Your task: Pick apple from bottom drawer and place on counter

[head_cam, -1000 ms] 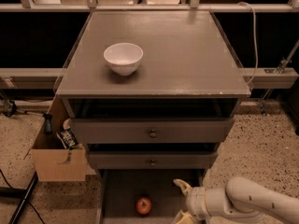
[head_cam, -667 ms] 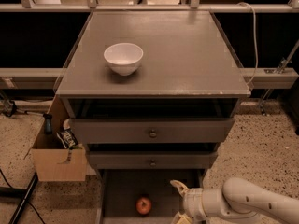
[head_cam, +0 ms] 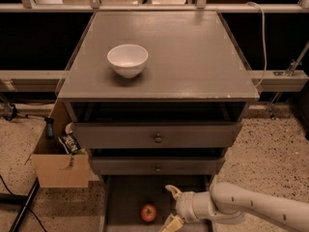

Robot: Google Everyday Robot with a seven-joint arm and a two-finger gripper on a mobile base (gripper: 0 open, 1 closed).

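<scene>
Camera view looks down on a grey cabinet. Its bottom drawer (head_cam: 126,197) is pulled out. The apple (head_cam: 148,212) sits on the drawer floor near the middle, away from both side walls.

The gripper (head_cam: 170,208) is down in the drawer, just to the right of the apple. Its two fingers (head_cam: 173,191) are spread wide, one toward the back and one toward the front, and they hold nothing. Neither finger touches the apple. The white arm (head_cam: 251,210) comes in low from the right, over the drawer's right edge. There is open drawer floor to the left of the apple and behind it.

Up top, the counter (head_cam: 193,62) has a white bowl (head_cam: 127,59) near its left side, with wide flat room to the right of it. Two upper drawers (head_cam: 158,138) sit above the bottom one. A cardboard box (head_cam: 60,170) stands just beside the cabinet's left edge.
</scene>
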